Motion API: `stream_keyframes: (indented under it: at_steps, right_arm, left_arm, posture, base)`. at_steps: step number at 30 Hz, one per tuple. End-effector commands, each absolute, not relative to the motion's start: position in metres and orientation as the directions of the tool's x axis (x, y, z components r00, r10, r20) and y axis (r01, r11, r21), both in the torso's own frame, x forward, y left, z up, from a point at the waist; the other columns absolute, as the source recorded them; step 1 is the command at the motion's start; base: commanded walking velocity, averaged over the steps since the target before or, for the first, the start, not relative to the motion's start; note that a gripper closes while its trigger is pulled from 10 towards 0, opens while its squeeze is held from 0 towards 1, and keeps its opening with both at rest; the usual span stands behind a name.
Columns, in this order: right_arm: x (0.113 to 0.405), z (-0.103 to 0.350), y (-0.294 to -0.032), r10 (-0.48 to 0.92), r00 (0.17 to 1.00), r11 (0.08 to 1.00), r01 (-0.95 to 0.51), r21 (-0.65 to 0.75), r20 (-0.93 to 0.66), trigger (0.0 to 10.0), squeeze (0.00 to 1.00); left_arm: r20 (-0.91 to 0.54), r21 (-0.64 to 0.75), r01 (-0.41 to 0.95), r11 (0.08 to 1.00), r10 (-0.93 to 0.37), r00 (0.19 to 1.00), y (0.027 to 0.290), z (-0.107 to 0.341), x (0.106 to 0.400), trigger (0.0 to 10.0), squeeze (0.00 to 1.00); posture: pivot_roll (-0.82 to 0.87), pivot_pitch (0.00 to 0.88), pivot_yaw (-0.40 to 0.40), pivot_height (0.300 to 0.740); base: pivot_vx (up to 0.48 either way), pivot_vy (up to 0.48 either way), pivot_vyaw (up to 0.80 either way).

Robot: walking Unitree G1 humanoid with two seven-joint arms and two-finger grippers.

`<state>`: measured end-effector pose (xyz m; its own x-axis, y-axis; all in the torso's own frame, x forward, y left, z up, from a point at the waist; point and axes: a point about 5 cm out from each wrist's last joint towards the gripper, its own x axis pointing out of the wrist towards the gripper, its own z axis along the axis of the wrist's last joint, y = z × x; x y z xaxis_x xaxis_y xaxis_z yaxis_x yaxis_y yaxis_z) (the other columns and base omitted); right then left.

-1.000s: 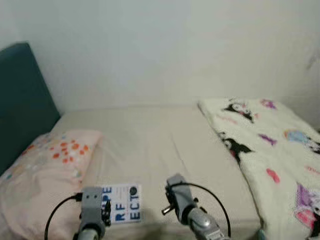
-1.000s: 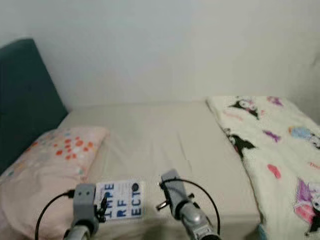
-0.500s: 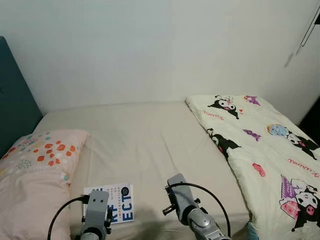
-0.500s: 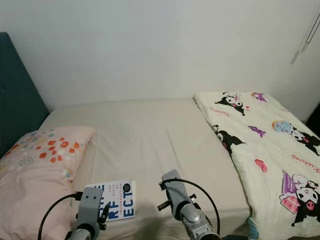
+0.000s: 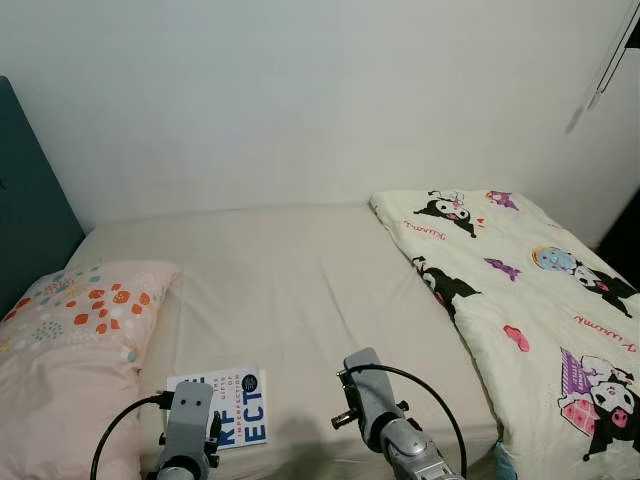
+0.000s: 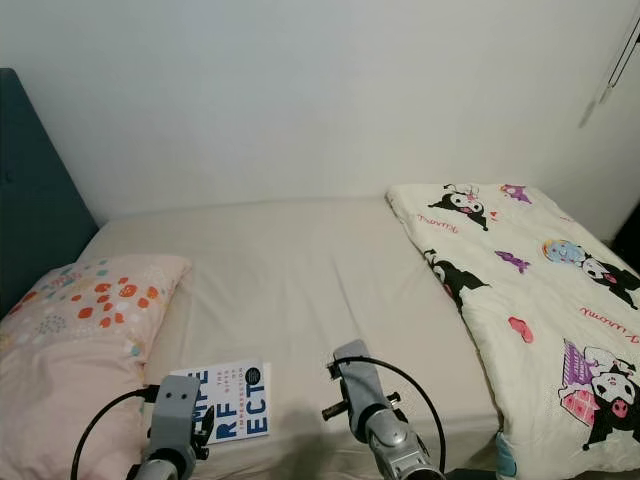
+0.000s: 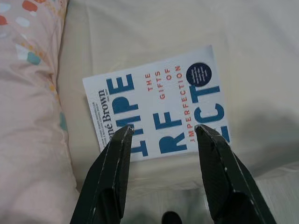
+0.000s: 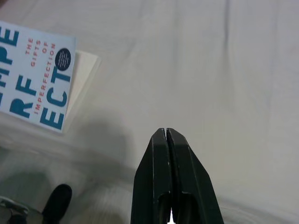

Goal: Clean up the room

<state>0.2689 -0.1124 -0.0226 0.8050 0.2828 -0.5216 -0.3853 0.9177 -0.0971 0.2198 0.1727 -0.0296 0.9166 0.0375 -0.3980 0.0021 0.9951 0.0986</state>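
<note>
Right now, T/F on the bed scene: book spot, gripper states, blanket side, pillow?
1. The book lies flat on the sheet beside the pillow. True.
2. The left gripper is shut on the book. False: its fingers are open, above the book's near edge.
3. The right gripper has its fingers shut, holding nothing. True.
4. The cartoon-print blanket lies on the robot's left of the bed. False: it lies on the right.
5. The pillow rests on top of the book. False: the book lies beside it, uncovered.

The view steadied; the right claw [image 8: 167,135] edged slightly rightward above the bed [image 5: 300,280]
</note>
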Motion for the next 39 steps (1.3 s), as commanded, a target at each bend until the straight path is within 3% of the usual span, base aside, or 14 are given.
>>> stream_keyframes:
  at_steps: [1, 7, 17, 21, 39]
  right_arm:
    - [0.262, -0.030, -0.117, 0.262, 0.784, 0.917, -0.384, -0.107, -0.563, 10.0, 0.00]
    - [0.260, -0.033, -0.119, 0.251, 0.777, 0.919, -0.379, -0.110, -0.578, 10.0, 0.00]
    - [0.232, -0.057, -0.129, 0.200, 0.691, 0.917, -0.382, -0.116, -0.695, 10.0, 0.00]
    - [0.228, -0.059, -0.132, 0.183, 0.697, 0.944, -0.321, -0.074, -0.694, 10.0, 0.00]
    - [0.216, -0.067, -0.131, 0.166, 0.667, 0.944, -0.321, -0.080, -0.727, 10.0, 0.00]
  left_arm:
    - [-0.419, 0.112, 0.018, 0.994, 0.031, 0.908, 0.176, -0.034, 0.215, 10.0, 0.00]
    - [-0.422, 0.106, 0.017, 0.994, 0.029, 0.906, 0.177, -0.036, 0.214, 10.0, 0.00]
    - [-0.541, 0.054, -0.028, 0.998, 0.052, 0.840, 0.177, -0.058, 0.197, 10.0, 0.00]
    - [-0.549, 0.043, -0.011, 0.999, 0.033, 0.835, 0.170, -0.061, 0.194, 10.0, 0.00]
    - [-0.596, 0.076, 0.006, 0.997, 0.040, 0.802, 0.168, -0.068, 0.189, 10.0, 0.00]
  posture:
    - [0.01, 0.000, -0.028, 0.732]
    - [0.01, 0.000, -0.027, 0.732]
    - [0.01, 0.000, -0.029, 0.732]
    - [0.01, 0.000, -0.028, 0.732]
    - [0.01, 0.000, -0.011, 0.732]
  base:
    - [0.000, 0.000, 0.00]
    - [0.000, 0.000, 0.00]
    - [0.000, 0.000, 0.00]
    - [0.000, 0.000, 0.00]
    - [0.000, 0.000, 0.00]
